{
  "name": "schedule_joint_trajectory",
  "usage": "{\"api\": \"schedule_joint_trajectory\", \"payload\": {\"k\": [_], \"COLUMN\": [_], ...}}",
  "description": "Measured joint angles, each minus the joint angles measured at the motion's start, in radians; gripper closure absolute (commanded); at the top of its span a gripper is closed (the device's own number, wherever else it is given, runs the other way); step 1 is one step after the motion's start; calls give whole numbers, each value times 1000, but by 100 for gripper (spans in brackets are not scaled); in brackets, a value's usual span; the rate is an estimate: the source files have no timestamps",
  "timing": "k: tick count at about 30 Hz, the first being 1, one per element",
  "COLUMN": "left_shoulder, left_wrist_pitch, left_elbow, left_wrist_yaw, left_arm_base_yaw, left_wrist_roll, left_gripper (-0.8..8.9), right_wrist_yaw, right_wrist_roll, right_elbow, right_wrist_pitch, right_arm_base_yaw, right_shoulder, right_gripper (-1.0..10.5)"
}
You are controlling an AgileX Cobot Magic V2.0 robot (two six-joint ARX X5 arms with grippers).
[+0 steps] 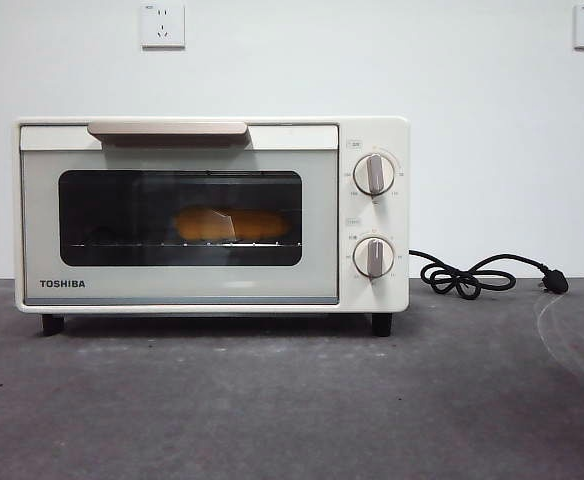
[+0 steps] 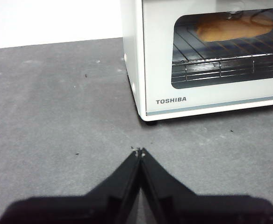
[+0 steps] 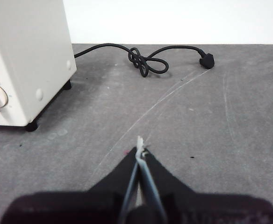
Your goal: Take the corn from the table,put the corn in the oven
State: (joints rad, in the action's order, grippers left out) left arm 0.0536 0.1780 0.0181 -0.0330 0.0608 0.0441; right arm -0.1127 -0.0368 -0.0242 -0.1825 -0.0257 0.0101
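The cream-white oven (image 1: 212, 215) stands on the dark grey table (image 1: 292, 400) with its glass door closed. Behind the glass the yellow-orange corn (image 1: 230, 224) lies on the wire rack; the left wrist view shows the corn (image 2: 232, 28) through the window too. My left gripper (image 2: 139, 151) is shut with nothing in it, low over the table in front of the oven's (image 2: 206, 56) left corner. The right gripper (image 3: 140, 149) is also shut and empty, over the table to the right of the oven (image 3: 26, 56). Neither gripper appears in the front view.
A black power cord (image 1: 467, 278) lies coiled on the table right of the oven, its plug (image 1: 555, 283) at the far end; the right wrist view shows the cord (image 3: 143, 60) as well. Two knobs (image 1: 374, 175) sit on the oven's right panel. Wall sockets (image 1: 162, 25) hang behind.
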Motion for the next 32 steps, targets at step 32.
{"api": "schedule_joint_trajectory", "payload": {"k": [32], "left_shoulder": [-45], "left_wrist_pitch": [-6], "left_elbow": [0], "left_wrist_yaw": [4], "left_arm_base_yaw": [0], "left_wrist_roll": [32], "left_gripper": [817], "right_wrist_yaw": [0], "right_wrist_roll": [0], "right_elbow": [0], "right_wrist_pitch": [0], "right_arm_base_yaw": [0], "right_shoulder": [0], "right_gripper": [946]}}
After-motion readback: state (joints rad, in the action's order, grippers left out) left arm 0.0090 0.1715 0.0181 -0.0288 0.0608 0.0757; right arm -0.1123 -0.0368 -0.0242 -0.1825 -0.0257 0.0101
